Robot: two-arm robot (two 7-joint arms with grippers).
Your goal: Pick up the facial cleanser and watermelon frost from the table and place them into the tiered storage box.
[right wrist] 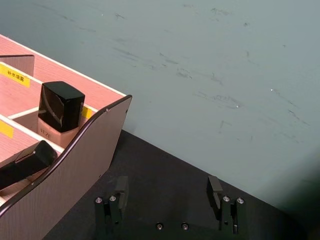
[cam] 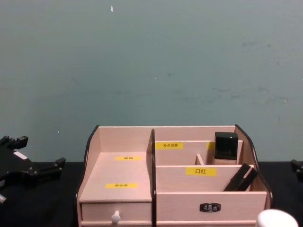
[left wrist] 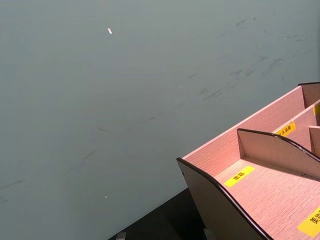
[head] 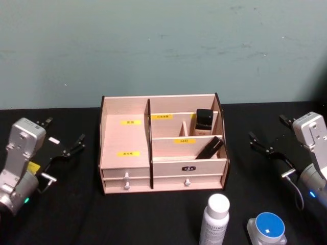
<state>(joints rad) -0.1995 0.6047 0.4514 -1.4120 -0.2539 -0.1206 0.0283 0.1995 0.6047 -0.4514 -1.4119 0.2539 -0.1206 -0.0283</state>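
Well, nothing's begun: facial cleanser (head: 215,219) and watermelon frost (head: 267,228) stand on the desk (head: 153,214) in front of the tiered storage box (head: 125,138); left arm (head: 20,153) and right arm (head: 312,143) flank it, jaws wide, empty.

Soft, dim light is falling from above, dividers casting faint shadows inside the tiered storage box (head: 115,139).

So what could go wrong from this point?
The tall white bottle stands upright close beside the blue-lidded jar; the open right tool might tip it or nudge the jar while reaching. The tiered storage box already holds a black-capped bottle and a dark tube in its right compartments, so a drop there could collide.
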